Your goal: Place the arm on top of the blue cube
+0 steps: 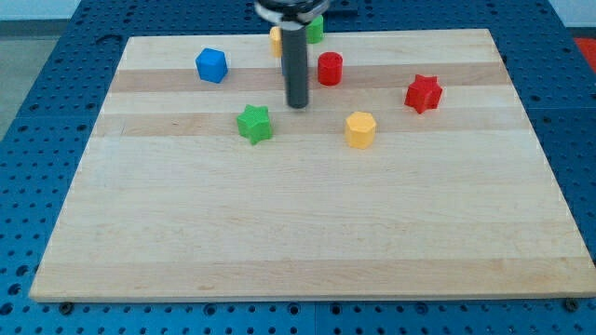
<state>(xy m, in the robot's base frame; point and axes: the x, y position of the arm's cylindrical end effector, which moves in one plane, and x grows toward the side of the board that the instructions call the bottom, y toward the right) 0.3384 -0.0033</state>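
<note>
Green star (253,123) nearest; my tip (297,105) just beyond it.
I carry no claw, only a rod. Approach underway: blue cube (211,65) lies up-left; slide there next.

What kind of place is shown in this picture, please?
Probably a robotics lab bench. A wooden board lies on a blue perforated table, small coloured blocks such as the blue cube are scattered on it, and my tip stands between them.

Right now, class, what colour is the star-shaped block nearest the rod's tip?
Green: the green star sits just left of and below my tip, clearest in the camera view.
</note>
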